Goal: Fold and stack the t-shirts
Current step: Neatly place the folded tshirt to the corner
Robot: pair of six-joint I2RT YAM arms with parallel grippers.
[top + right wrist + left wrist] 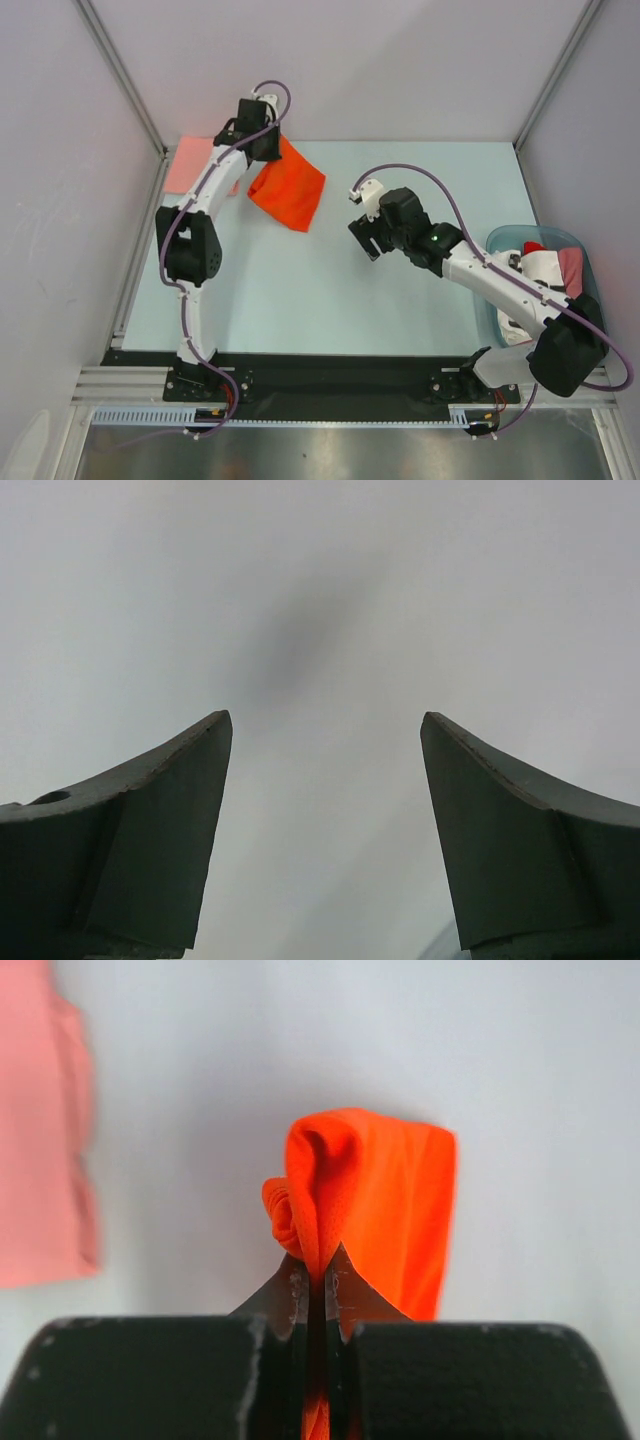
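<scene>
While the left gripper (322,1260) pinches a bunched edge of the orange-red t-shirt (385,1195), the right gripper (325,730) is spread and empty; the left alone should carry the shirt onto the pink one.

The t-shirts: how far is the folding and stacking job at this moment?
Done, it seems: one salmon-pink shirt lies flat at the far left. In hand: the left gripper is shut on a bunched edge of the orange-red shirt, which is not yet on the pink one; the right gripper is open and empty. Left: white, red and pink shirts sit unfolded in the tub.
</scene>
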